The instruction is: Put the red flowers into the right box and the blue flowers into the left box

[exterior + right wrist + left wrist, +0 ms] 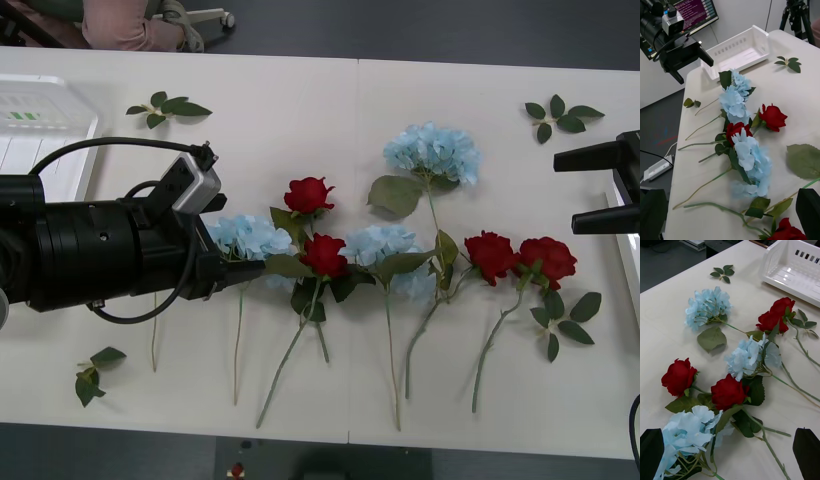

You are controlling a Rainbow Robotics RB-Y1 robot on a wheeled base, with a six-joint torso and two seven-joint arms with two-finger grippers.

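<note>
A white table (300, 100) held a row of red flowers (324, 254) mixed with blue flowers (432, 152), all lying flat between the two boxes. The left gripper (232, 232) hovered above the table by the second blue bloom from the left, its black fingers (651, 450) spread apart and empty. The right gripper (600, 190) waited at the table's right edge, fingers also apart. The left box (40, 125) sat at the far left; the right box (793, 266) appeared empty, though only partly seen.

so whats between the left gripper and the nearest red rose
In the front view, a blue hydrangea head lies between the left gripper and the red rose.
</note>
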